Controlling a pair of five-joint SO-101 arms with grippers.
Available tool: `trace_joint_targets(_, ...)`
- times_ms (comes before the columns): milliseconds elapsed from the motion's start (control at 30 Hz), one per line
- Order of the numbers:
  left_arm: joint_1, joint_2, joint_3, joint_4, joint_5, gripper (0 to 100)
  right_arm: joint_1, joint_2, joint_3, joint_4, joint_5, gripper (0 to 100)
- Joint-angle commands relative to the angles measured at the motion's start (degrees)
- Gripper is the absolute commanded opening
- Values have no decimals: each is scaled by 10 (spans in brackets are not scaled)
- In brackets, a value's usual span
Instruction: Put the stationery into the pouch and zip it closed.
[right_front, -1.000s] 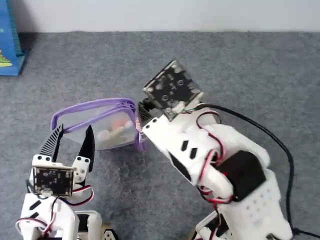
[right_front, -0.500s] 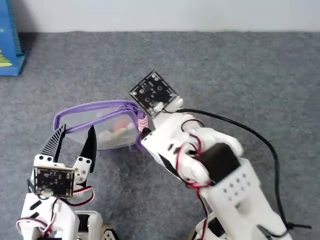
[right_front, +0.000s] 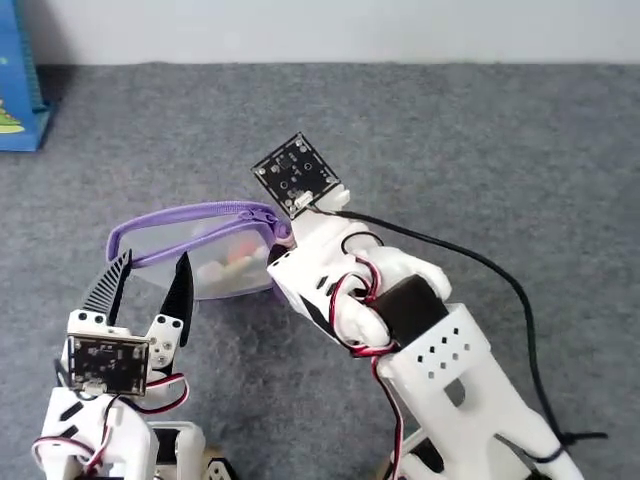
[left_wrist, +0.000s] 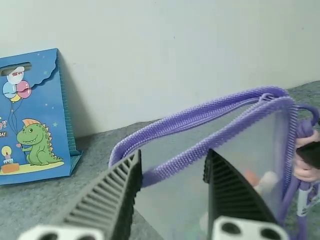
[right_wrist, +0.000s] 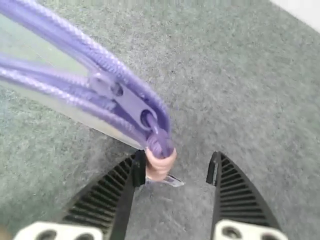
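Left of centre on the grey tabletop (right_front: 480, 150), the clear pouch (right_front: 200, 240) with purple zip is stood upright, mouth unzipped, the two zip rows spread apart. Some stationery (right_front: 230, 262) is seen inside through the clear wall, toward the pouch's right end. At that right end the slider (right_wrist: 131, 106) is parked, with a purple loop and a pink bead (right_wrist: 159, 167) hung off it. Also there, the right claw (right_wrist: 177, 157) is held wide with nothing gripped; the bead is touching or just beside one finger, which one cannot be told. Over the pouch's near left part the left claw (right_front: 150, 258) is held wide, the near zip row seen across the gap between its fingers, not pinched. At far left a blue gift bag (right_front: 15, 90) is stood against the wall.
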Motion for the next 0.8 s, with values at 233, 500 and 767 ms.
trace_joint_targets(233, 1, 4, 7, 21, 0, 191, 7, 0, 19, -43, -5, 185)
trace_joint_targets(500, 0, 4, 7, 22, 0, 192, 9, -7, 19, -56, 86, 17)
trace_joint_targets(767, 1, 3, -13, 25, 0, 194, 36, -7, 18, -56, 112, 9)
